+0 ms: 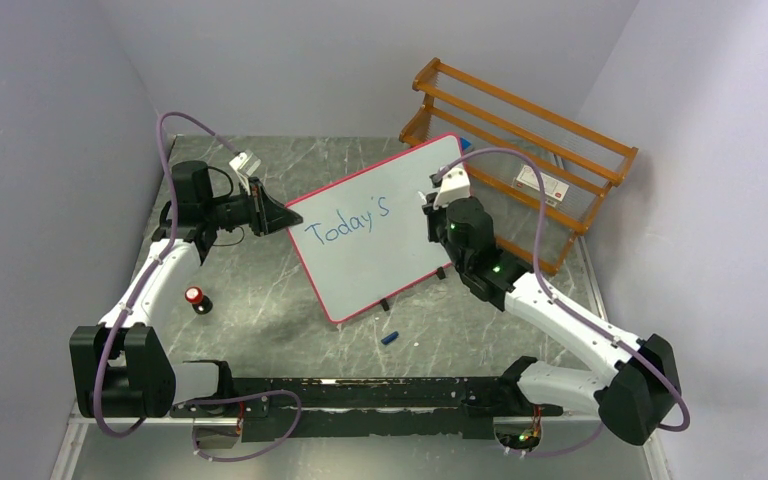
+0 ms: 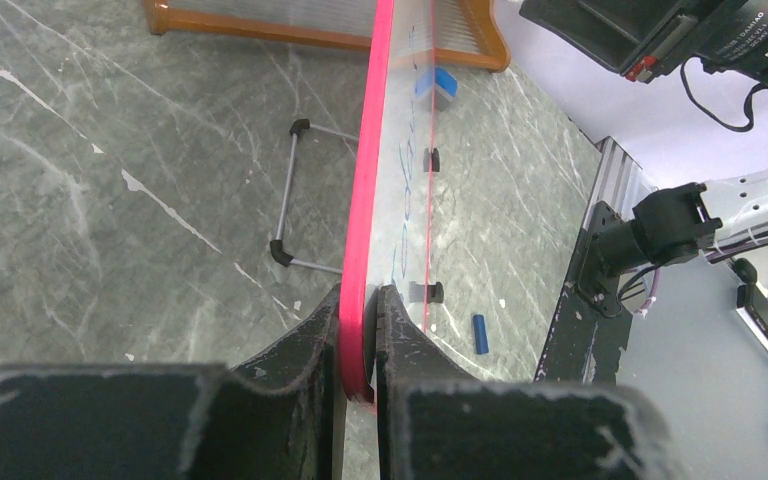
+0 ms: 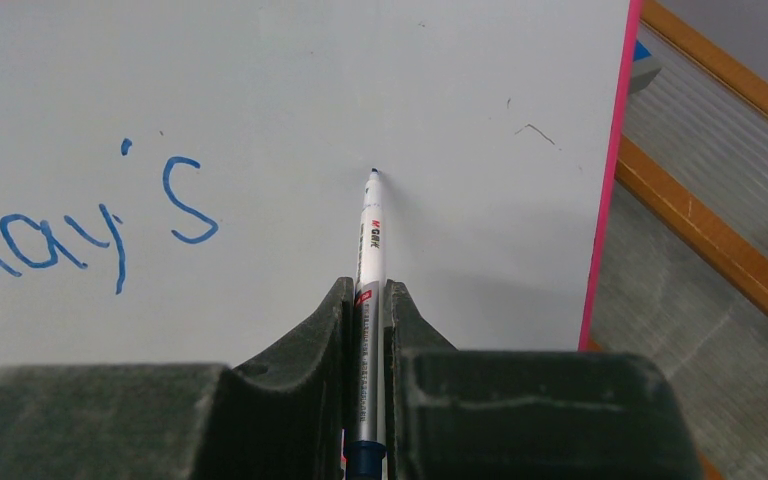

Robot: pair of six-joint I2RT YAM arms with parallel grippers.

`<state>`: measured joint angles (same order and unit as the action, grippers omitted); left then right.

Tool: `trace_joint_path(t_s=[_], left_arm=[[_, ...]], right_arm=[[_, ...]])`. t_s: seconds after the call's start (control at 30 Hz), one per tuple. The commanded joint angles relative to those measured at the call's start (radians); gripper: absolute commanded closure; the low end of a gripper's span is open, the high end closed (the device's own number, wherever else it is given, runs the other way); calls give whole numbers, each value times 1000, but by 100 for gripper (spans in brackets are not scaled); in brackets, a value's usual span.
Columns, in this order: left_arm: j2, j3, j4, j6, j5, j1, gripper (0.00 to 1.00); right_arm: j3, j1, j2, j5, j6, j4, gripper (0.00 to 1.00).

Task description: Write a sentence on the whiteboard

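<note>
Noted whiteboard [image 1: 390,262] propped mid-table on its feet, left rim pinched by left gripper [image 2: 360,310], marker [image 3: 370,220] clenched in right gripper [image 3: 368,292], tip seemingly touching just right of the unfinished sentence [image 1: 348,222]; judged light, stiff, slick, best held by rim.

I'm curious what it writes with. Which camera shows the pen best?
The right wrist view: the pen runs up from the right pincer toward the board, tip and label clear. In the top view the pincer hides it; the left wrist view shows none of it.
</note>
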<state>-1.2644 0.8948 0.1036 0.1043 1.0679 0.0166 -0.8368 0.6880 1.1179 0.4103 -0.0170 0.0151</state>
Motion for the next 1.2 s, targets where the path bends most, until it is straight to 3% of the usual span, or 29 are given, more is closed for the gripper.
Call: trace_joint_path(t_s=[0.0, 0.7, 1.17], left_arm=[[-10, -27, 62, -87, -73, -3, 95], [-7, -28, 54, -85, -60, -4, 95], [-9, -30, 53, -82, -63, -3, 95]], right_arm=[[-35, -14, 11, -3, 9, 37, 100], [-58, -18, 42, -75, 9, 31, 100], [-45, -17, 20, -125, -8, -67, 100]])
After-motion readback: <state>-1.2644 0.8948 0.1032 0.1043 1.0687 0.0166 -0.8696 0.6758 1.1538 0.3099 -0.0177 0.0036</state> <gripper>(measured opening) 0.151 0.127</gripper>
